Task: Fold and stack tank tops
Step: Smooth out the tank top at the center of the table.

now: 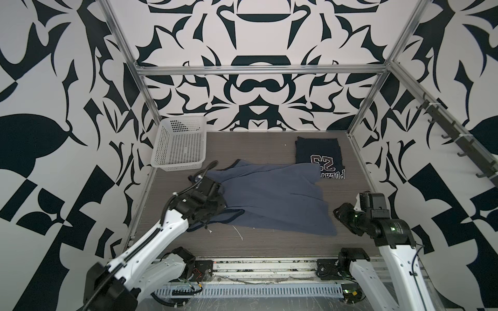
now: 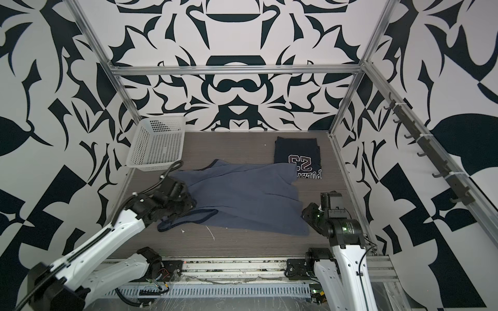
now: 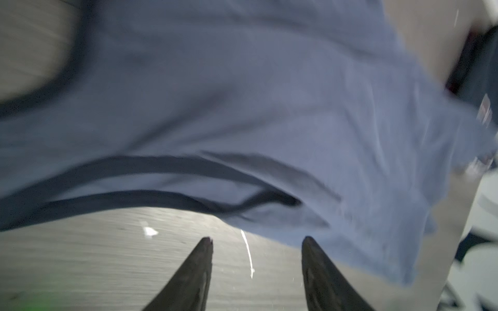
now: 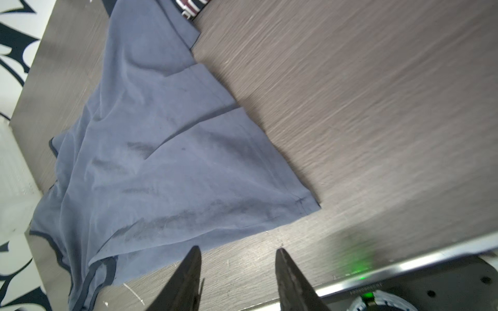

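Left gripper (image 3: 257,241): jaws apart, nothing between them, only bare table with a white scratch. The dark-trimmed strap edge of the slate grey-blue cloth tank top (image 1: 269,199) lies just past the black fingertips (image 3: 206,243); contact can't be told, the view is blurred.

Right gripper (image 4: 238,249): jaws also apart and empty, over the dark wood-grain table (image 1: 256,242), just beside the grey-blue top's hem edge, not touching it.

The grey-blue top is spread mostly flat and wrinkled across the middle of the table. Its straps are at the left arm's side and its hem is toward the right arm.

Its far hem corner overlaps the near edge of the dark navy tank top with maroon "23" print (image 1: 319,156), which lies folded into a rectangle in the far right corner.

The white perforated plastic basket (image 1: 179,145) sits in the far left corner, close to the grey-blue top's strap end and well apart from the navy top.
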